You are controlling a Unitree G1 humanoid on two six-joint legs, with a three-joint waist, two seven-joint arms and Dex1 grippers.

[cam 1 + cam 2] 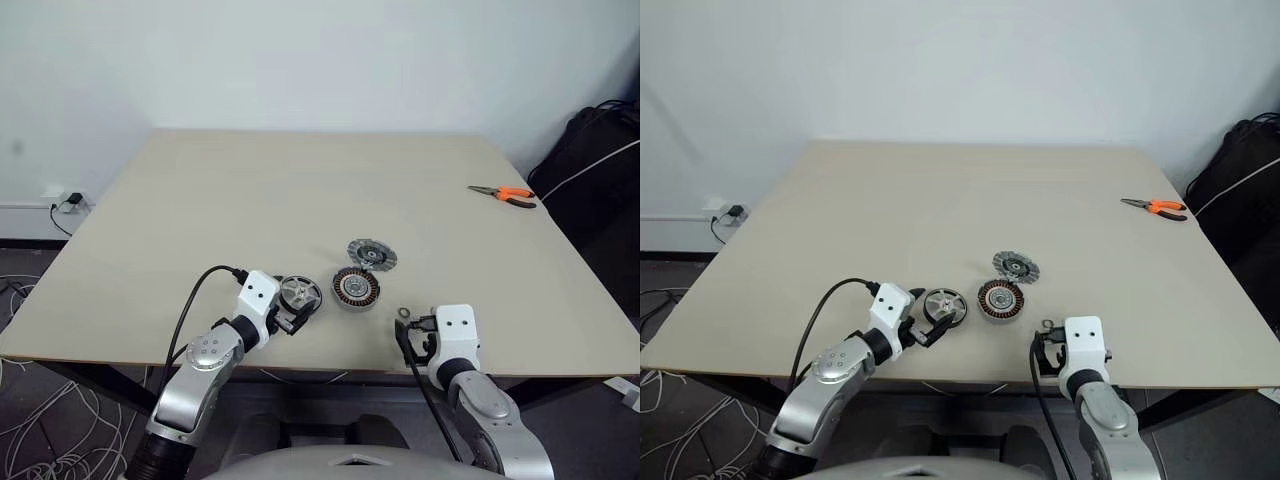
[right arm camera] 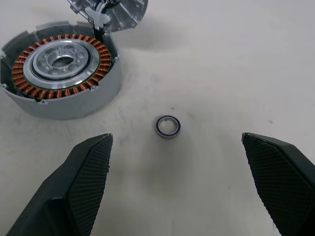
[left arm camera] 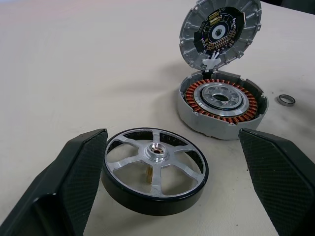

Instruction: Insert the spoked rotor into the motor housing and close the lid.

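I judge the task to be at its start: no part is assembled yet. The spoked rotor [image 3: 154,169] lies flat on the worktop [image 1: 250,200] near the front edge, just left of the motor housing [image 1: 356,288]. The housing sits open, its copper windings and silver centre exposed. The lid [image 1: 371,254] stands tilted open at the far side, touching it.

The left gripper [image 3: 167,191] is released, its fingers [image 3: 74,177] spread wide on either side of the rotor without clamping it. The right gripper [image 2: 187,182] is likewise spread wide and empty, over a small loose ring [image 2: 168,126] right of the housing.

Remaining steps: grasp the rotor, seat it in the housing, then close the lid.
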